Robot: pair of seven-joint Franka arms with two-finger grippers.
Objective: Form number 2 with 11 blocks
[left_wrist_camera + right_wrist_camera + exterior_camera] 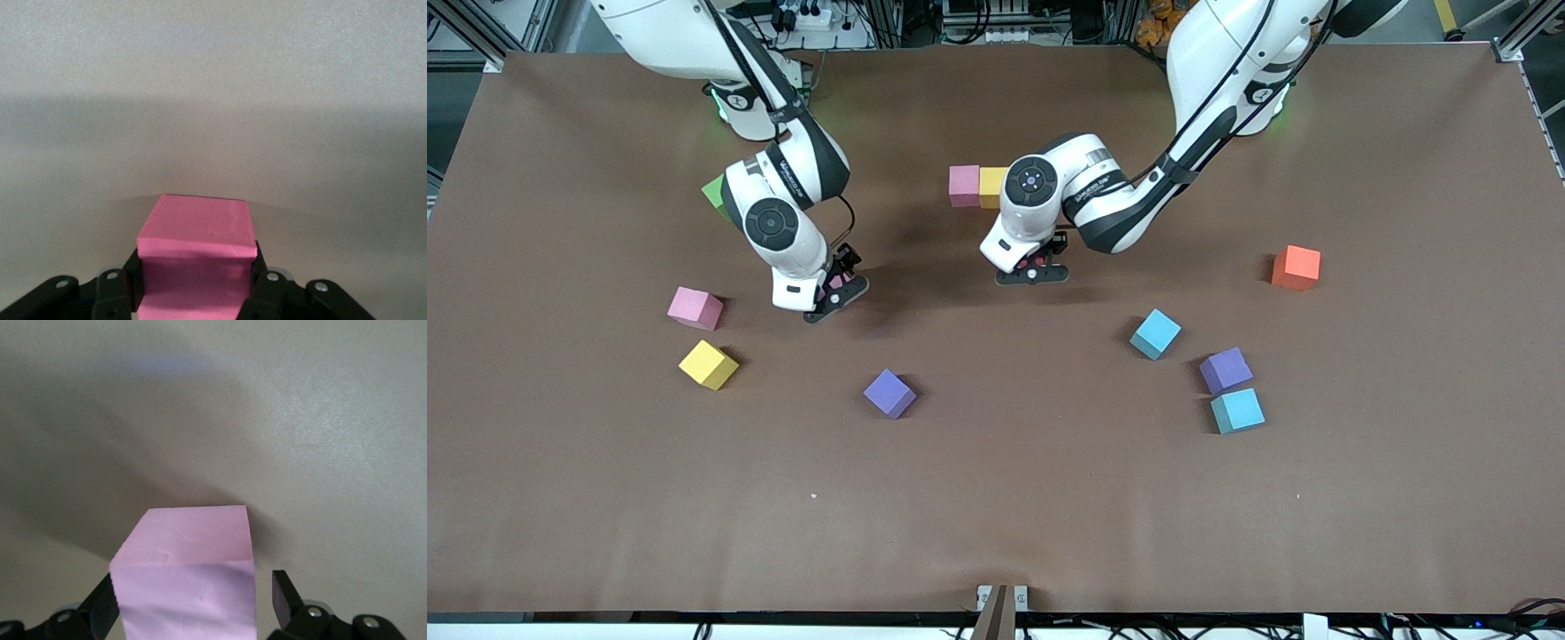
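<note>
With bare table (996,498) around, pink cube (197,257) in left pincer (1034,269).

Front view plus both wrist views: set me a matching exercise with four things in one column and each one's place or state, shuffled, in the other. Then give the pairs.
Things:
1. orange cube
2. green cube
3. left gripper
4. right gripper

Places or states:
A. open around a pale pink cube
B. toward the left arm's end of the table, with no cube touching it
C. shut on a deep pink cube
D. partly hidden by the right arm

Pairs: 1-B, 2-D, 3-C, 4-A
</note>
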